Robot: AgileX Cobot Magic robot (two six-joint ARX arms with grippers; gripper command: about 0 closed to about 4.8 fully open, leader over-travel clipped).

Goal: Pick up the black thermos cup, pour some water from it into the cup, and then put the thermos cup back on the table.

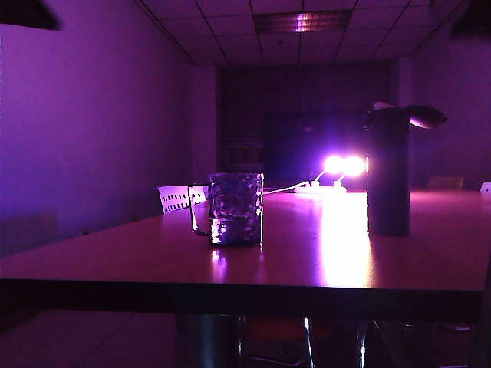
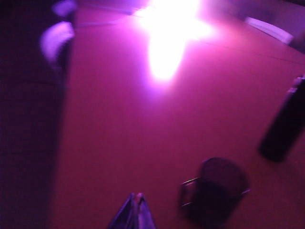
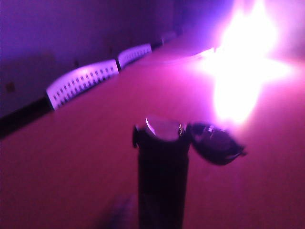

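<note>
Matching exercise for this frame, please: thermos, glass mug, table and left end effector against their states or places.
Things:
1. black thermos cup
2. cup
3. left end effector
4. table

States:
A. shut, above the tabletop near the mug's handle
B. upright, flip lid open to the side
C. glossy brown, bearing both vessels
D. stands left of the flask in the exterior view, handle pointing left

Pairs: 1-B, 2-D, 3-A, 4-C.
The right end effector shows in the exterior view, at the top right corner.

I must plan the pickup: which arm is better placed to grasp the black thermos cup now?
Probably the right: its wrist view looks straight at the black thermos cup, close and centred. The left gripper, shut, hangs nearer the cup. The right gripper is visible in the exterior view.
</note>
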